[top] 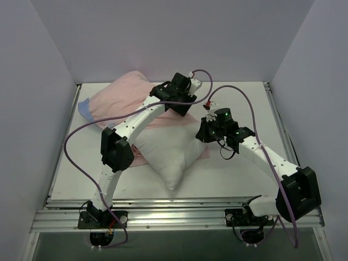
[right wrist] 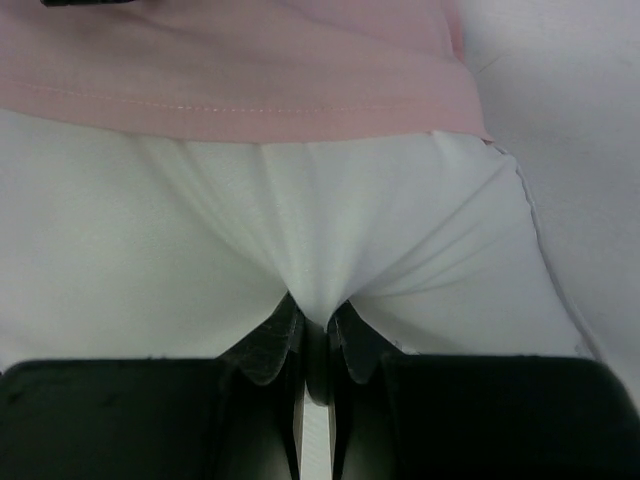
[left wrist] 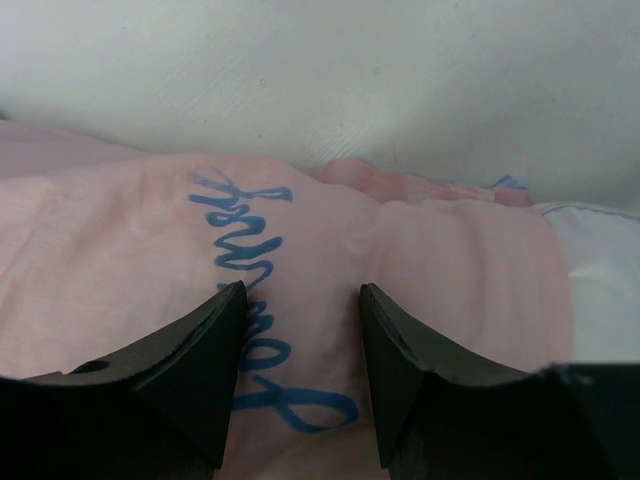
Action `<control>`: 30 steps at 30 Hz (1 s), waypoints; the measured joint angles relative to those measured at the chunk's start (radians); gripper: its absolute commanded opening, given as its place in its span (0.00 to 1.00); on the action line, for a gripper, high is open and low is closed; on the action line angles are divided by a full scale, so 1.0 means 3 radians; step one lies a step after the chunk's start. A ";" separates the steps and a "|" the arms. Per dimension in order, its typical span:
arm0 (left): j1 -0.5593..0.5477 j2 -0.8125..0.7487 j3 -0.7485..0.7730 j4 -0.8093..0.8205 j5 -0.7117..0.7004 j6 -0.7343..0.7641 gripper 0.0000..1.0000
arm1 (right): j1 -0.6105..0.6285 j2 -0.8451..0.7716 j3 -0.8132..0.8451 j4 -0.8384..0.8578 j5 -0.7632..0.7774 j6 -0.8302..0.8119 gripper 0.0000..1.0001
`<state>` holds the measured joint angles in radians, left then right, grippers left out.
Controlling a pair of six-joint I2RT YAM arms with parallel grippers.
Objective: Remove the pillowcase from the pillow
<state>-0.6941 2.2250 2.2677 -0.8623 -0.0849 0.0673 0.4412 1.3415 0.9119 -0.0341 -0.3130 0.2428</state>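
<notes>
The white pillow (top: 166,155) lies mid-table, its near half bare and its far half still inside the pillowcase (top: 122,98). The pillowcase is inside out, pale pink with a blue edge at the far left. My right gripper (top: 202,130) is shut on a pinch of the pillow's white fabric (right wrist: 318,255) at its right edge, just below the pink hem (right wrist: 250,100). My left gripper (top: 182,106) is open, its jaws down on the pink pillowcase (left wrist: 300,260) on either side of mirrored blue script (left wrist: 255,300).
White walls close the table on the left, back and right. The pillow's pointed corner (top: 172,185) reaches toward the metal rails at the near edge (top: 179,209). Purple cables loop above both arms.
</notes>
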 measured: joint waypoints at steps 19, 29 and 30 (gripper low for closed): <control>0.0107 0.0053 0.0350 -0.0254 -0.0253 -0.0392 0.02 | -0.0024 -0.0580 0.0258 -0.0338 0.0336 -0.0139 0.00; 0.1170 0.0053 0.0408 -0.0084 -0.0813 -0.0626 0.02 | -0.0306 -0.1568 0.0593 -0.0964 0.0512 -0.0217 0.00; 0.1231 0.0047 0.0390 -0.0062 -0.0814 -0.0626 0.02 | -0.0313 -0.1568 0.0582 -0.0974 0.0490 -0.0207 0.00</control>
<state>-0.3248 2.2391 2.3848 -0.8810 -0.3290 -0.1204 0.3473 0.8711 1.0866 -0.3264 -0.1661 0.1806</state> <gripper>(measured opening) 0.036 0.001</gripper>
